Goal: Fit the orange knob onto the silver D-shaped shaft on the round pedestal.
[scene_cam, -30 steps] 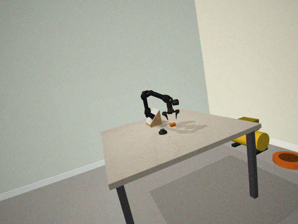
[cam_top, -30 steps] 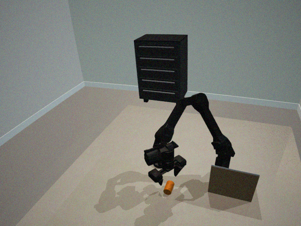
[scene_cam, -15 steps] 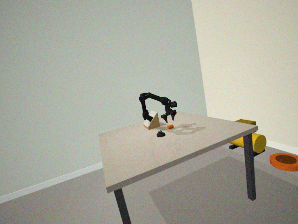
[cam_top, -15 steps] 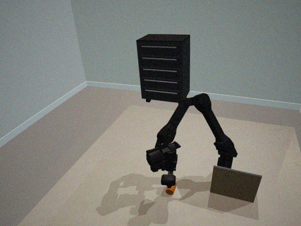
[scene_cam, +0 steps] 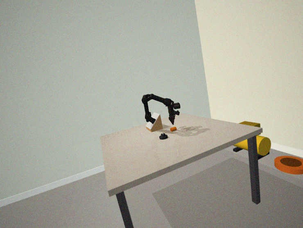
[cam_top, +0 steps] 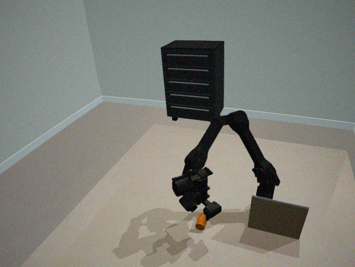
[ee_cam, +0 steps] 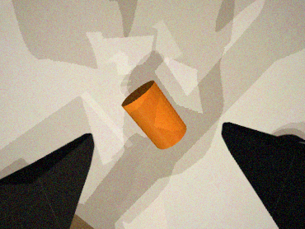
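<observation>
The orange knob (cam_top: pixel 200 222) (scene_cam: pixel 173 128) (ee_cam: pixel 157 117) lies on its side on the table. In the wrist view its shaded end faces upper left; I cannot make out a hole or flat there. My gripper (cam_top: pixel 199 215) (scene_cam: pixel 172 124) (ee_cam: pixel 158 133) is open and empty above the knob, with a finger on each side of it in the wrist view and the knob's long axis slanted between them. The dark round pedestal (scene_cam: pixel 163 136) stands left of the knob in the exterior view, its small shaft (scene_cam: pixel 163 133) pointing up. The shaft's flat side is too small to see.
A wedge-shaped block (cam_top: pixel 278 217) (scene_cam: pixel 157 124) stands by the arm's base. The table (cam_top: pixel 160 143) (scene_cam: pixel 137 156) carries the arm's shadows around the knob. A black drawer cabinet (cam_top: pixel 189 83) stands behind, and a yellow machine (scene_cam: pixel 262 144) and orange ring (scene_cam: pixel 278 164) are on the floor.
</observation>
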{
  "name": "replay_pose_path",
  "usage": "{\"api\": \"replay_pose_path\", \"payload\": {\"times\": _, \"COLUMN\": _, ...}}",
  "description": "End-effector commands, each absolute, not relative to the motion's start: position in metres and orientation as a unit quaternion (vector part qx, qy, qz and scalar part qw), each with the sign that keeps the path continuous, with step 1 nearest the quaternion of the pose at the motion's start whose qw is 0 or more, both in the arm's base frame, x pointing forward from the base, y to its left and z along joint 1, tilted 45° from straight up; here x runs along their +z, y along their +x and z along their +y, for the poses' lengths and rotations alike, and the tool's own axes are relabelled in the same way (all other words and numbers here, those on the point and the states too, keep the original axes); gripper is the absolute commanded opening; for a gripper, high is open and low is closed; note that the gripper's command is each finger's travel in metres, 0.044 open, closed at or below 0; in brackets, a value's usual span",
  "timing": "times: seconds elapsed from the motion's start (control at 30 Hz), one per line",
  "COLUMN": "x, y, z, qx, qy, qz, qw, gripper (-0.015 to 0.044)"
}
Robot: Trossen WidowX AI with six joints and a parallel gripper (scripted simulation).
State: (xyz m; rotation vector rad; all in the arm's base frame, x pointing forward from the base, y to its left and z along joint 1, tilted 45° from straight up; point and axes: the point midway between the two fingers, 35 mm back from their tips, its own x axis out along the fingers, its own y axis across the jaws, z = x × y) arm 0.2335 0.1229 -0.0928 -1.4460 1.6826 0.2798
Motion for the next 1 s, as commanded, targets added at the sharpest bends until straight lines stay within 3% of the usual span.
{"api": "replay_pose_path", "payload": {"times": 0.0, "x": -0.096, "y": 0.231, "z": 0.125, "qx": 0.298, "qy": -0.676, "qz": 0.624, "qw": 0.254, "gripper": 0.044}}
{"api": "replay_pose_path", "payload": {"times": 0.97, "x": -0.119, "y": 0.231, "z": 0.102, "qx": 0.298, "qy": -0.677, "qz": 0.624, "qw": 0.254, "gripper": 0.044}}
